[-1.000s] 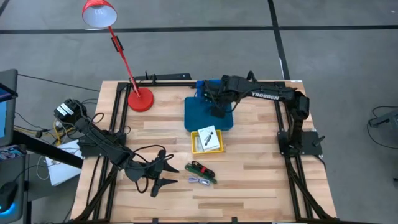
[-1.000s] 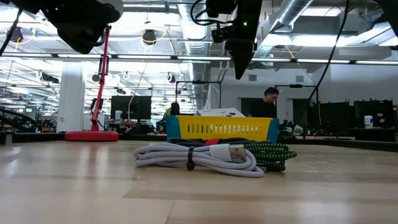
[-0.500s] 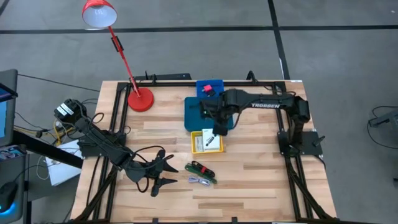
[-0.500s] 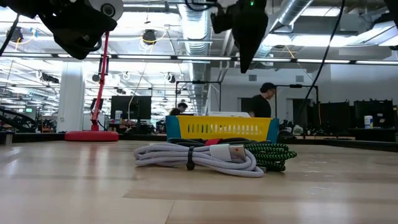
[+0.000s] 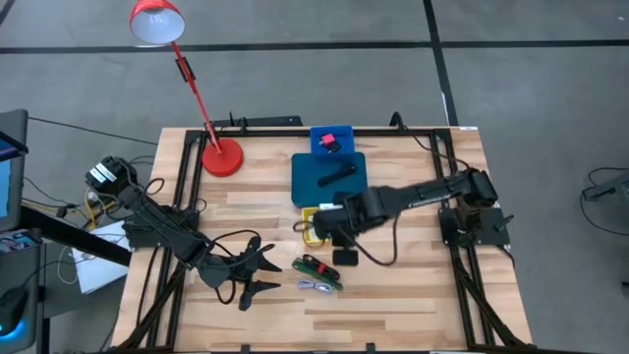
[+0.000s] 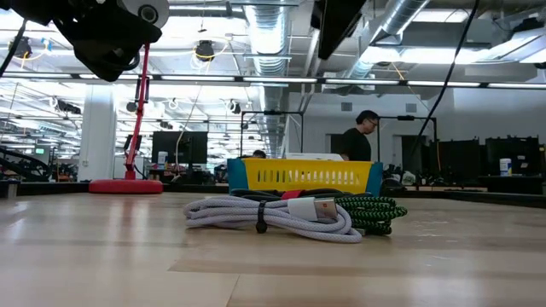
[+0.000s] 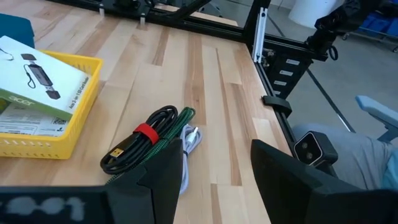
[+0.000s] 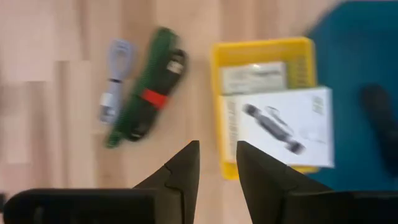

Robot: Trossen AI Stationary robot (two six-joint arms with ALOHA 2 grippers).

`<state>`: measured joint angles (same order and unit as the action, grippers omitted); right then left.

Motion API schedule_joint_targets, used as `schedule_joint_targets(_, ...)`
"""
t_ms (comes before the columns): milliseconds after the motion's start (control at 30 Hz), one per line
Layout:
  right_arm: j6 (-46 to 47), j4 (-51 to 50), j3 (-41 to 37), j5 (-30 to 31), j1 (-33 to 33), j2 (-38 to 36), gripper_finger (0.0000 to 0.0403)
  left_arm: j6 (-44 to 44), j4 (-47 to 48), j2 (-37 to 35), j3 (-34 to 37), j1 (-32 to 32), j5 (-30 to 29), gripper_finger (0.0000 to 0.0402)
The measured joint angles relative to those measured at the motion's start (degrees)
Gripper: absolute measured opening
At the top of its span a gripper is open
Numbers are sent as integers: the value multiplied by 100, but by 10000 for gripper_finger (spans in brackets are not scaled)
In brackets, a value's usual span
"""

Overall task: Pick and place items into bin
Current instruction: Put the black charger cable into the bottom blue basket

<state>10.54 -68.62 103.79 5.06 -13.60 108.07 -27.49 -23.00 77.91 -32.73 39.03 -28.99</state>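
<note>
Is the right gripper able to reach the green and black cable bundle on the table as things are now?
Probably yes. The right gripper hangs open above the table between the yellow basket and the cable bundle. The bundle lies bare on the wood beside a grey cable, with nothing over it.

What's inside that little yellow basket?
The yellow basket holds a white printed box showing a small gadget, lying over more printed cards. Whatever lies beneath them is covered.

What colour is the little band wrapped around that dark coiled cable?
Red. The band around the black-and-green cable shows best in the left wrist view.
</note>
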Motion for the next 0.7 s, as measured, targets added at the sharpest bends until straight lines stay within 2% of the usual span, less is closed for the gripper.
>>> schedule_joint_targets(267, 361, 894, -460, -231, -434, 2, 102, 0, 0, 0, 0, 0, -17, 178)
schedule_joint_targets(433, 462, 1483, -1069, -277, -439, 6, 102, 0, 0, 0, 0, 0, -17, 178)
schedule_joint_targets(700, 613, 2364, -1835, -689, -390, 9, 102, 0, 1, 0, 0, 0, -15, 178)
